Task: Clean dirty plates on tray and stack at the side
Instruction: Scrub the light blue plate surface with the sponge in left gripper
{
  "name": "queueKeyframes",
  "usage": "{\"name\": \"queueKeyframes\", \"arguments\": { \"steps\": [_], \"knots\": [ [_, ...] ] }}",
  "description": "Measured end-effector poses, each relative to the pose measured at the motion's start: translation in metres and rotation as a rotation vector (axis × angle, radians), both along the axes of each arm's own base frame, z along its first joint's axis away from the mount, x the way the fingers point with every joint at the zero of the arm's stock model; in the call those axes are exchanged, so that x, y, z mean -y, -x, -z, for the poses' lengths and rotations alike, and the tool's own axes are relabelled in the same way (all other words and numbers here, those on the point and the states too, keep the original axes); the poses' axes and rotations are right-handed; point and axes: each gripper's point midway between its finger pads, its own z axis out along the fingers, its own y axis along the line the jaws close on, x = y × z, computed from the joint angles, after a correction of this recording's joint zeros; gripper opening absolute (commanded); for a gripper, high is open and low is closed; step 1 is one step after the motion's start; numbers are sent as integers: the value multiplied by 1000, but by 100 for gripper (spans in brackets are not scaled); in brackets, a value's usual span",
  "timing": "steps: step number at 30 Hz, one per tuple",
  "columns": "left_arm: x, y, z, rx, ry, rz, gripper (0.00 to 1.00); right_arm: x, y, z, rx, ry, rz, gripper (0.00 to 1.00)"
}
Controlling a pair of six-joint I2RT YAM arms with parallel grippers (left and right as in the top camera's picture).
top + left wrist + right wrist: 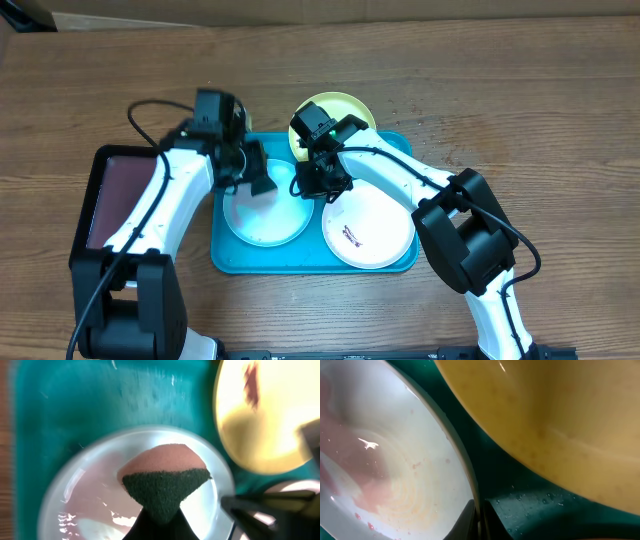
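**Scrub step on the pale blue plate, nothing stacked yet**

Step in hand: wiping. My left fingers (159,526) are clamped on a sponge (165,477), which has a salmon-pink body and a dark green scouring face. They hold it over the middle of the pale blue plate (65,502), which lies in the left half of the tray (75,400). I cannot tell whether the sponge is pressing on the plate or just clear of it.

My right fingers (479,523) are pinched together on a thin plate rim near the tray's middle. Going by the overhead and left wrist views, I judge this to be the pale blue plate's right rim, held to steady it.

Other plates:
- The white plate (372,232) lies in the right half of the tray, with dark-red smears near its centre.
- The yellow-green plate (340,112) sits at the tray's far edge, overlapping the rim and partly over the counter (520,90). The left wrist view shows a red smear on it.
- A smaller maroon tray (120,195) sits on the counter just left of the cyan tray.

Progress (judgement): early. No plate lies stacked beside the tray. The right wrist view shows small red specks on the gripped plate.

Next move (judgement): press the scouring face down and sweep it across the specks. The right pinch should stay firm so the plate neither slides nor tips. Risk: the gripped rim lies close under the yellow-green plate, so any lift must clear it.

Writing: no brand, label or text is legible in any view.
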Motion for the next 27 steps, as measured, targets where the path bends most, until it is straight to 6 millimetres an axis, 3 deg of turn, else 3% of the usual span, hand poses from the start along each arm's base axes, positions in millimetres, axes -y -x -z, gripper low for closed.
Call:
{"name": "queueKeyframes", "arguments": {
  "steps": [7,12,16,23,27],
  "knots": [
    [13,19,48,-9,85,27,4,-1,-1,0,4,-4,-1,4],
    [4,25,68,15,40,13,4,0,-1,0,6,0,-1,4],
    [-11,25,69,30,-75,-13,4,0,-1,1,5,0,-2,4],
    [-61,24,66,51,-348,-116,4,-2,1,1,-3,-8,-5,4],
    [-74,30,62,17,-428,-138,4,-5,3,0,-14,-21,-11,4]
  ]
}}
